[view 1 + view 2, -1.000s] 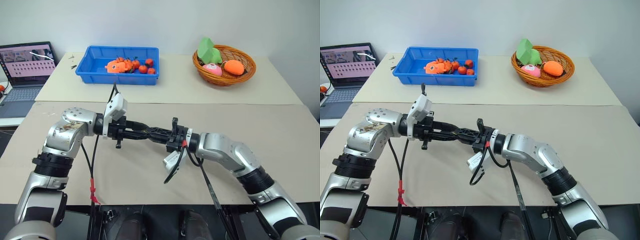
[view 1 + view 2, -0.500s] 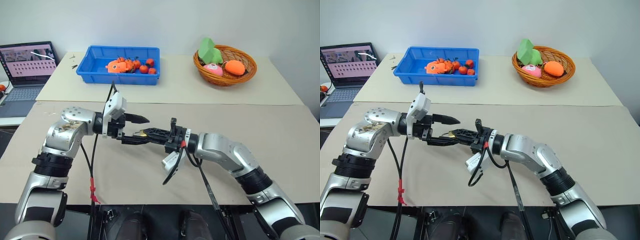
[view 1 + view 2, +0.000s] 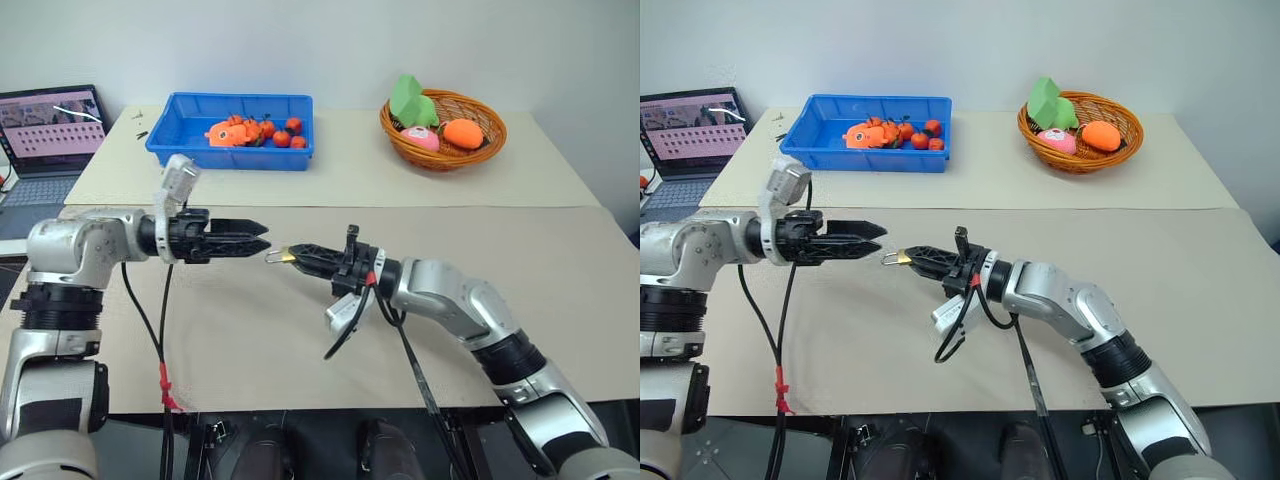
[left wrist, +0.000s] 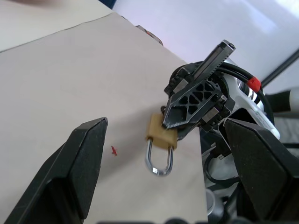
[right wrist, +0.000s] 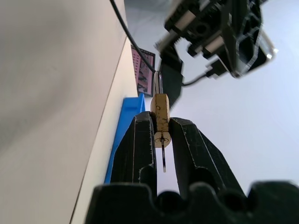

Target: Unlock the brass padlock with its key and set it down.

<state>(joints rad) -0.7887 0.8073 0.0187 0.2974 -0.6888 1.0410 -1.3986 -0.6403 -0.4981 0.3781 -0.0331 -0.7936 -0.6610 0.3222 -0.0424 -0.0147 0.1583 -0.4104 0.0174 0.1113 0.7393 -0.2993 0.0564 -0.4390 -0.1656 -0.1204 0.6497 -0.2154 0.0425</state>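
Left wrist view: your left gripper (image 3: 262, 236) has let go and backed off, fingers wide; the right gripper (image 3: 281, 256) alone pinches the brass padlock (image 4: 162, 133), shackle apparently unreleased.

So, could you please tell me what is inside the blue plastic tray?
The blue plastic tray holds small orange and red toy fruits bunched near its middle; its near wall hides the floor beneath them.

We take this for a robot lab or test room rather than a home: a plain white wall (image 3: 330, 40) runs across the top of the frame, and a work table (image 3: 560, 260) is covered in beige sheets. At the upper left an open laptop (image 3: 48, 130) sits running, while a blue bin (image 3: 190, 140) of toy fruit and a wicker basket (image 3: 445, 155) of soft toys stand along the top as practice props.
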